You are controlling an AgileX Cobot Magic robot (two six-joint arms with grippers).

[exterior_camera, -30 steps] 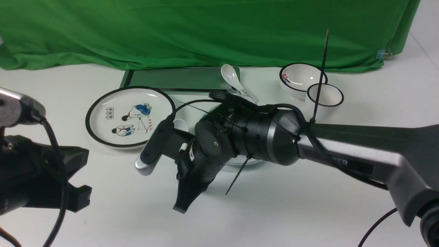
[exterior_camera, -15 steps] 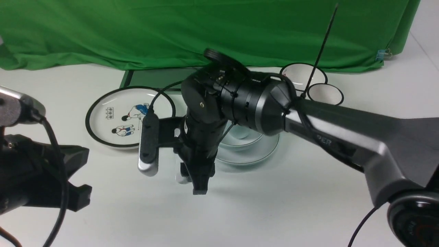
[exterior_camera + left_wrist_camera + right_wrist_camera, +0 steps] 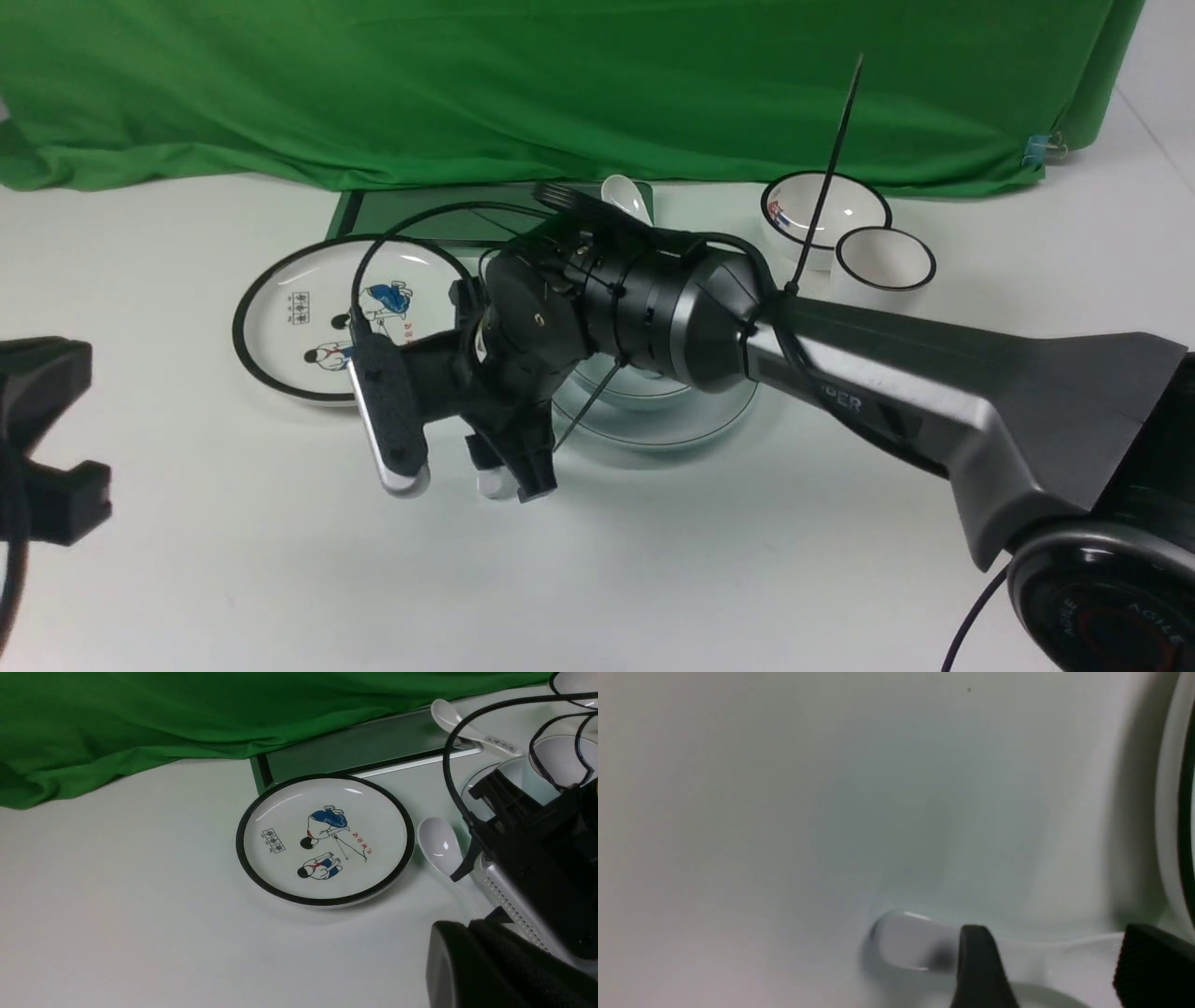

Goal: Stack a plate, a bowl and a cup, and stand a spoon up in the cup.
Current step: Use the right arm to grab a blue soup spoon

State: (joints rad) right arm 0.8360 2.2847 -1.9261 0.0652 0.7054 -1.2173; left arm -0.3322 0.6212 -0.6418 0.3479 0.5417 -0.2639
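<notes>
1. The right gripper point(image 3: 1052, 947) hangs low over the spoon point(image 3: 906, 942), jaws apart, not clamped.
2. The spoon lies flat on the table point(image 3: 747, 560) between the picture plate point(image 3: 299, 317) and the plate point(image 3: 691, 425).
3. The left gripper point(image 3: 98, 429) sits well off, jaws shut.

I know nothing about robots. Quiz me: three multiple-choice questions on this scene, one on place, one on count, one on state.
1. Where does the plain spoon lie? A on the table beside the cartoon plate; B on top of that plate; C in the air.
2. How many spoons show? A one; B two; C four.
3. The right pincer is: A shut, nothing near; B open at the plain spoon's handle; C out of sight.
Answers: 1 A, its scoop rests by the plate's rim. 2 B, the plain one and the marked spoon. 3 B, its fingers stand apart by the handle.
</notes>
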